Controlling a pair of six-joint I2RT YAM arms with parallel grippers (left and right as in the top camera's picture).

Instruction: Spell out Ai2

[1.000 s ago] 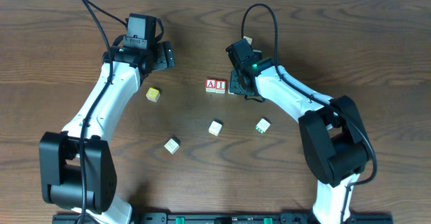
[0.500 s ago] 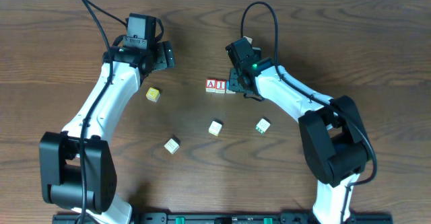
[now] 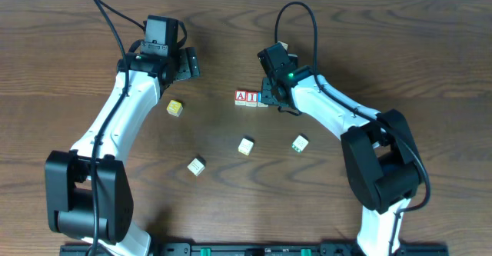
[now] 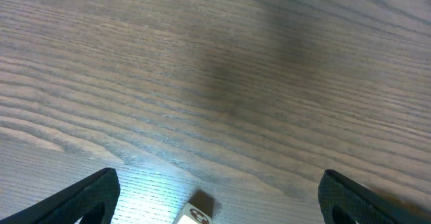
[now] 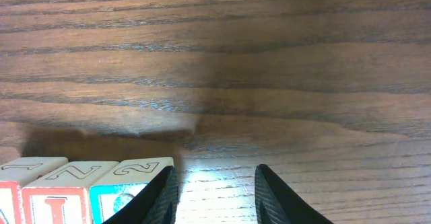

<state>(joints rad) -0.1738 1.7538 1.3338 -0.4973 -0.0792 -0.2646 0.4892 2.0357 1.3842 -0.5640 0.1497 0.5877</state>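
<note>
A small wooden cube with a red A, a wooden cube with a red I and a blue-faced wooden cube with a 2 stand touching in a row, left to right, mid-table on the dark wooden table. The right gripper sits just right of the 2 cube, jaws parted, gripping nothing. The left gripper, at the far left, is spread wide and empty, with a pale wooden cube showing low between its fingers.
</note>
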